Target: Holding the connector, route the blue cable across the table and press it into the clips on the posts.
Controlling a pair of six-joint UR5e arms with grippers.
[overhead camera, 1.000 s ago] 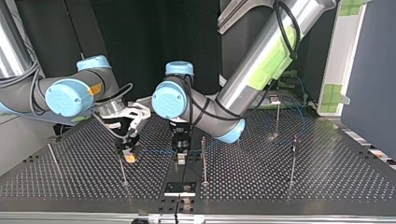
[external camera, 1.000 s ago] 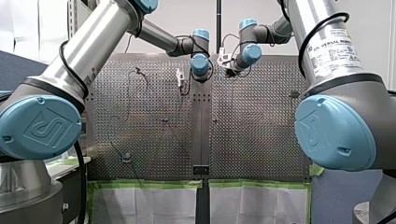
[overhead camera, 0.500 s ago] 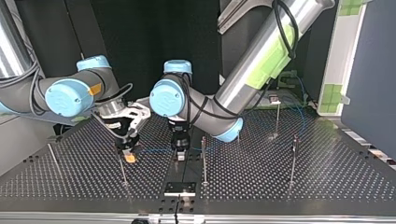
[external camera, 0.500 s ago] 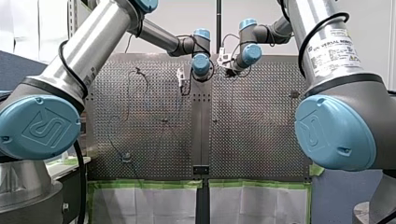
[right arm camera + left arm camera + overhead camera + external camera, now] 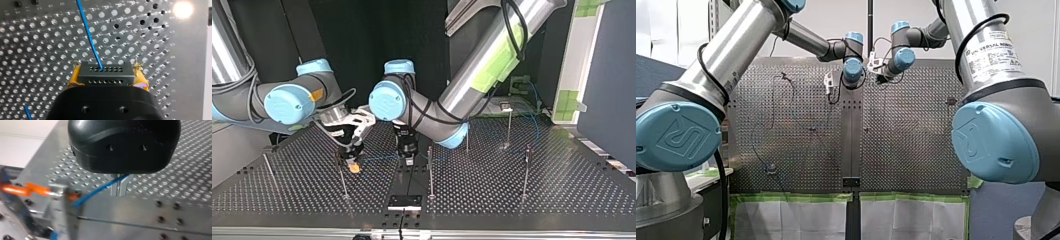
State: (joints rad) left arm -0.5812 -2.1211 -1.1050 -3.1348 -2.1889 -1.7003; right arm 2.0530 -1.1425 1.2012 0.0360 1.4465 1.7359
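Evidently the routing step is in hand: the connector [image 5: 104,75] is clamped between the yellow pads [image 5: 74,77] of the right end effector [image 5: 104,71], which is closed onto its two short sides, and the blue cable [image 5: 88,32] leaves one of its holes and runs away over the perforated worktop [image 5: 37,50]. The connector is held this way, it is judged, so that the cable's end is fixed while the rest is drawn taut. The left end effector [image 5: 120,187] is closed almost fully, its slim metal fingers [image 5: 114,188] pinched around the cable a little way along from the connector, probably so that the line can be guided and pressed down into a clip. In the top view the two end effectors are seen low over the middle of the worktop, near one another, with the cable stretched between them and a thin post [image 5: 343,181] just beside the right one. Further posts [image 5: 430,172] stand apart toward that view's right, where more blue cable is seen. Whether the cable sits in the nearest clip cannot be told there. The grips themselves are shown only by the wrist views. From the front view only the two wrists close together at the far edge can be made out, the fingers being too small to read.
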